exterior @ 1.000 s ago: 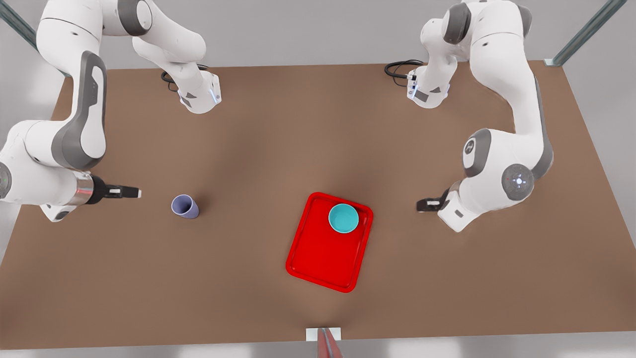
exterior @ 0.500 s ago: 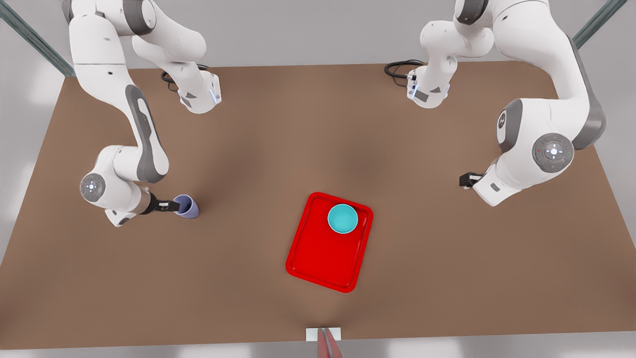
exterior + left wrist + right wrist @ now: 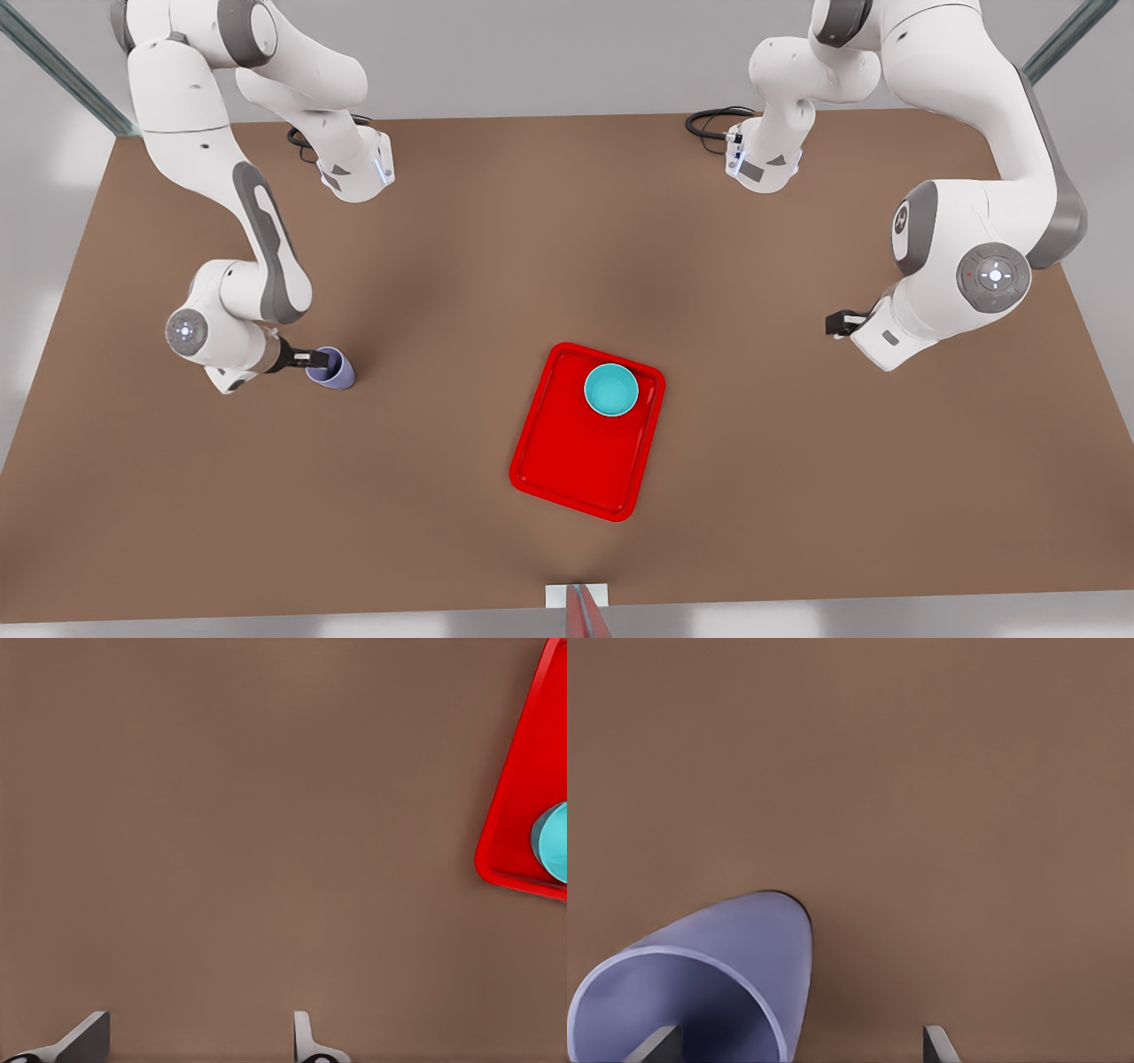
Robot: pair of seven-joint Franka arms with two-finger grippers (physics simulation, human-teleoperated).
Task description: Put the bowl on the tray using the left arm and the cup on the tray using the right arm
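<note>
Brown table (image 3: 443,496). Bowl (image 3: 611,390) on tray (image 3: 576,461) at near edge. Right gripper (image 3: 321,358) spread over cup (image 3: 332,369) rim. Left gripper (image 3: 833,324) parted, idle.

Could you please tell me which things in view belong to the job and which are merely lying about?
Job:
- small turquoise round bowl, on the tray
- pale lavender tapered cup, on the table
- flat red rectangular tray
- right gripper, open at cup
- left gripper, open, waiting

Lying about:
- black cables
- brown table
</note>
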